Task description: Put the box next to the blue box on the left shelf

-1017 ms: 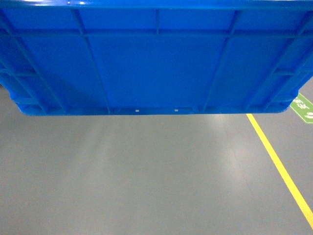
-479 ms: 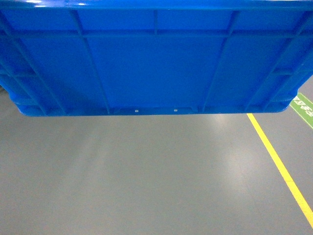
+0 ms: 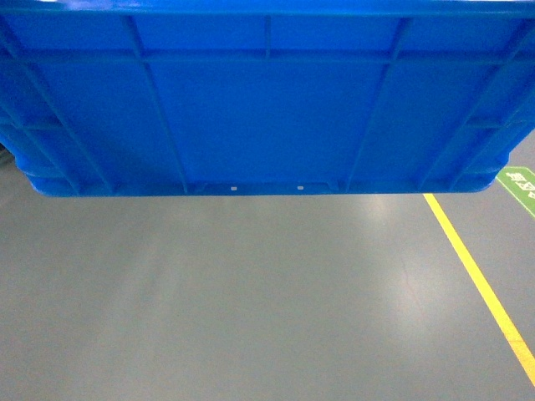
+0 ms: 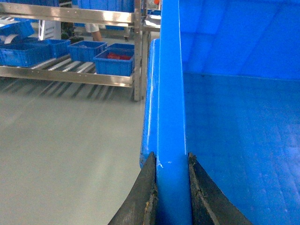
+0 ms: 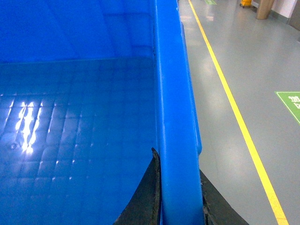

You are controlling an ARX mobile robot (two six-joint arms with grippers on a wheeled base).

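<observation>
The box is filling the top of the head view, riding above the grey floor, barely shifting from a second ago while the yellow line and green marking are sliding slightly. Open floor is lying ahead; the left shelf with small blue bins is standing off to the left. The left gripper is clamping the left rim, the right gripper the right rim.
</observation>
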